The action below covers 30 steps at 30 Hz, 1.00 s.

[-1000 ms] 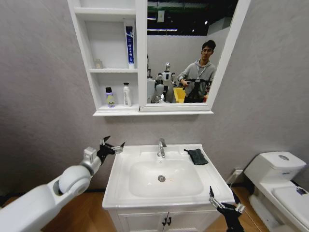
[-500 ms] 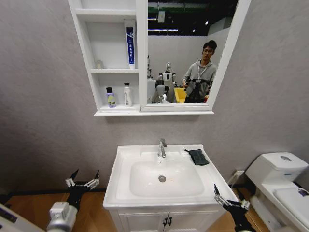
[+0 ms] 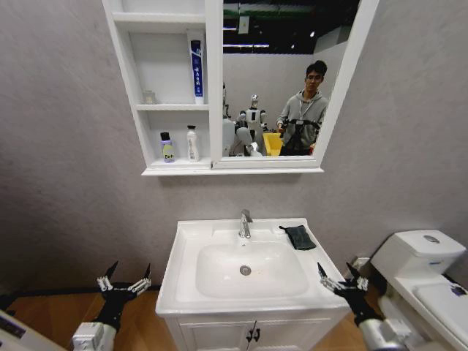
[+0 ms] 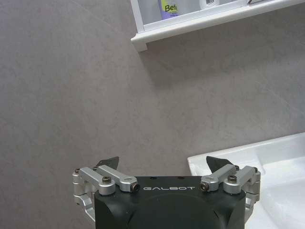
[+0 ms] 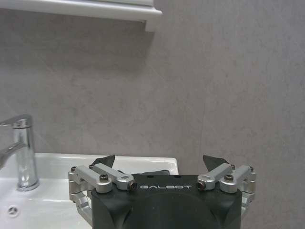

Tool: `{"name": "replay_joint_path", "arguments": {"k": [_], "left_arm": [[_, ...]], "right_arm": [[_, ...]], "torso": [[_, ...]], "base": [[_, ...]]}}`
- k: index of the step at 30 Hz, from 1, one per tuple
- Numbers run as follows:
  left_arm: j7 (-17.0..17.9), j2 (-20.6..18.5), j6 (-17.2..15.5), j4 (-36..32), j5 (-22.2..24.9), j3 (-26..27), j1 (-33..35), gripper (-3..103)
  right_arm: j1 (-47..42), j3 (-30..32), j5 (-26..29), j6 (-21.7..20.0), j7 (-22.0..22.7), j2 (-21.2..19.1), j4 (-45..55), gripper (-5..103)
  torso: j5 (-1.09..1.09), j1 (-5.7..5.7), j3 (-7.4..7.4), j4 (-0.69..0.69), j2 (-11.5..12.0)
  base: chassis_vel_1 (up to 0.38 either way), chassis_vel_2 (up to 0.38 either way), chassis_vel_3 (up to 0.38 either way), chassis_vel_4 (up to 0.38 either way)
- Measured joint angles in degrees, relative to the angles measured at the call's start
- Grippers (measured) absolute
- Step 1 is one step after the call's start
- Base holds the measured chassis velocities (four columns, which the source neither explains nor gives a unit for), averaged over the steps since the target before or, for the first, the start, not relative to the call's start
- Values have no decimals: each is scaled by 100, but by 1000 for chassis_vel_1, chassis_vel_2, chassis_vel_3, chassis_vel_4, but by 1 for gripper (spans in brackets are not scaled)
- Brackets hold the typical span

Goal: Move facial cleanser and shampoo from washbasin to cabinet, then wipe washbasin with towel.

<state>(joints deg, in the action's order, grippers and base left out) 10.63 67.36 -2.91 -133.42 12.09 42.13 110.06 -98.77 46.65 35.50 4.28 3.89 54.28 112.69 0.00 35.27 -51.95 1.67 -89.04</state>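
You have both bottles on the cabinet's lowest shelf and the towel on the washbasin's back right corner; left gripper and right gripper flank the basin low, jaws spread, empty.

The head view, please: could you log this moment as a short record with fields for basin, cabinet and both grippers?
washbasin: towel lies folded on its back right corner, beside the tap
cabinet: two bottles on lowest shelf, tube on middle shelf
left gripper: open, empty, low beside the basin's left edge
right gripper: open, empty, at the basin's front right corner
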Motion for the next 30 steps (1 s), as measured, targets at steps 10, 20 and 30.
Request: {"name": "replay_joint_path", "arguments": {"k": [10, 20, 30], "left_arm": [[16, -20, -17, 9, 28, -16, -24, 100], [22, -28, -25, 13, 41, -24, -34, 100], [26, -32, -30, 17, 46, -28, -38, 100]], "right_arm": [[2540, -1287, 1304, -1135, -191, -811, -1925, 100], [4375, -2791, 1225, -1215, -324, -624, -3532, 100], [4952, -3297, 690, -1325, -264, -358, -4296, 100]], "torso": [[2, 1, -1, 0, 1], [0, 1, 0, 0, 1], [0, 1, 0, 0, 1]], "base": [[0, 0, 0, 0], [0, 0, 0, 0], [0, 0, 0, 0]]}}
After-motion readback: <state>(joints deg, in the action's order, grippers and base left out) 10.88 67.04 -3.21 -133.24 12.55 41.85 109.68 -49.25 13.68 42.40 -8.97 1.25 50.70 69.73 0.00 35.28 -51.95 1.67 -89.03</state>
